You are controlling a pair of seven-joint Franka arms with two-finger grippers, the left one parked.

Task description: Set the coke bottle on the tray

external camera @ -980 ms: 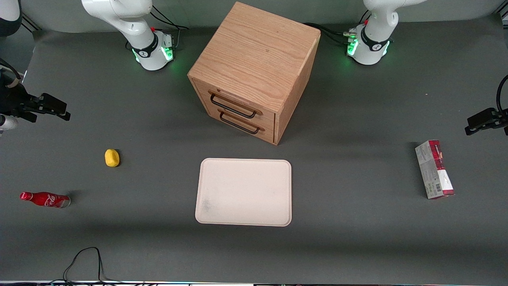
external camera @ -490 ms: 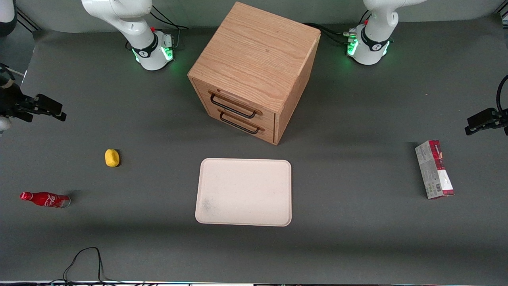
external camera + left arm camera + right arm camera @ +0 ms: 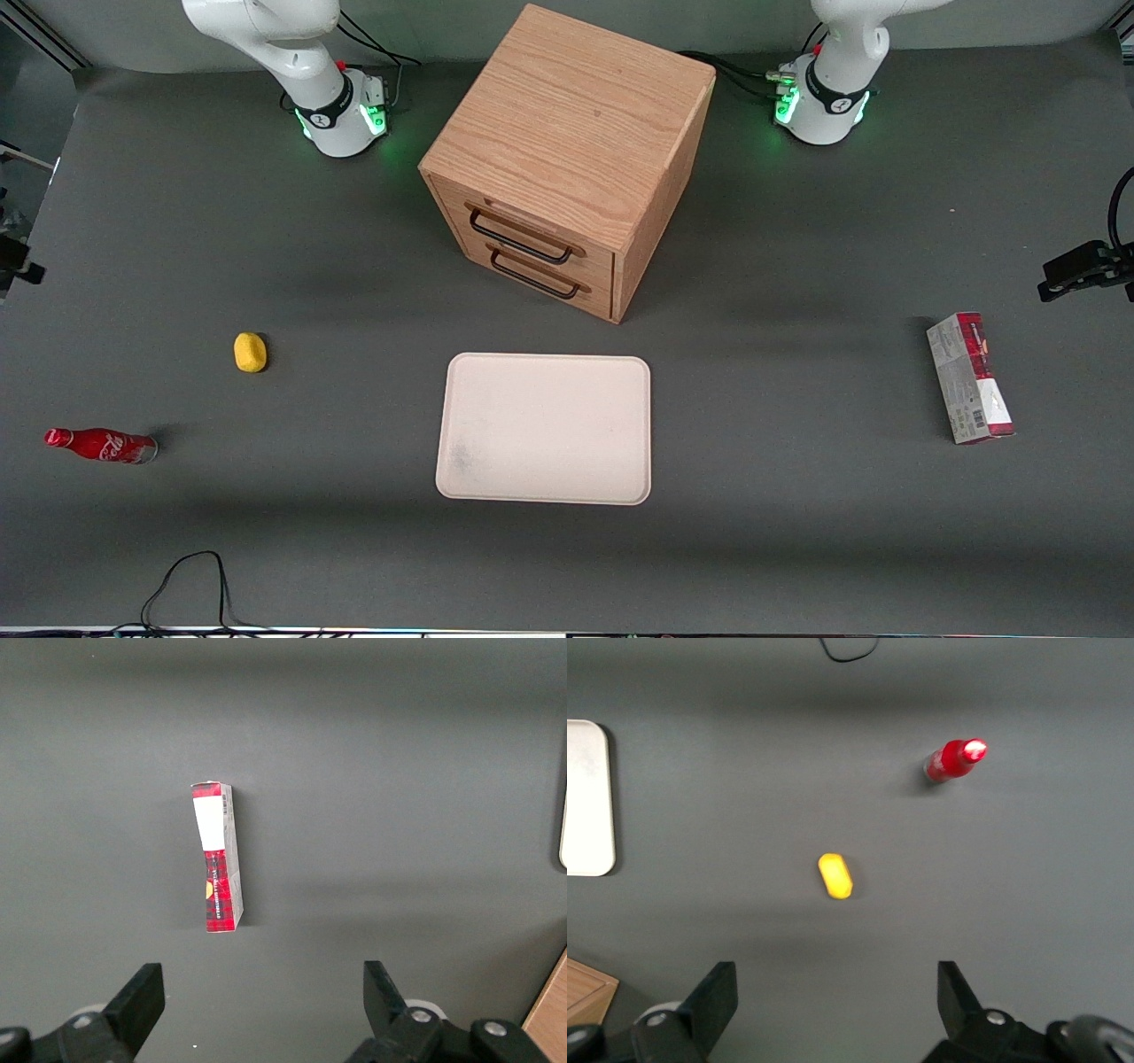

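Note:
The coke bottle (image 3: 100, 445) is small and red with white script, and lies on its side on the grey table toward the working arm's end. It also shows in the right wrist view (image 3: 954, 760), with its red cap lit brightly. The cream tray (image 3: 544, 429) lies flat in front of the wooden cabinet, with nothing on it; its corner shows in the right wrist view (image 3: 585, 797). My right gripper (image 3: 835, 992) hangs high above the table, open and empty, well apart from the bottle. In the front view only a dark sliver of it (image 3: 12, 261) shows at the edge.
A small yellow object (image 3: 250, 352) lies between the bottle and the cabinet, and shows in the right wrist view (image 3: 835, 875). The wooden drawer cabinet (image 3: 567, 159) stands mid-table. A red-and-grey carton (image 3: 969, 377) lies toward the parked arm's end. A black cable (image 3: 190, 576) loops at the near edge.
My right gripper has moved sideways out of the front view, toward the working arm's end. The bottle, tray and other things have not moved.

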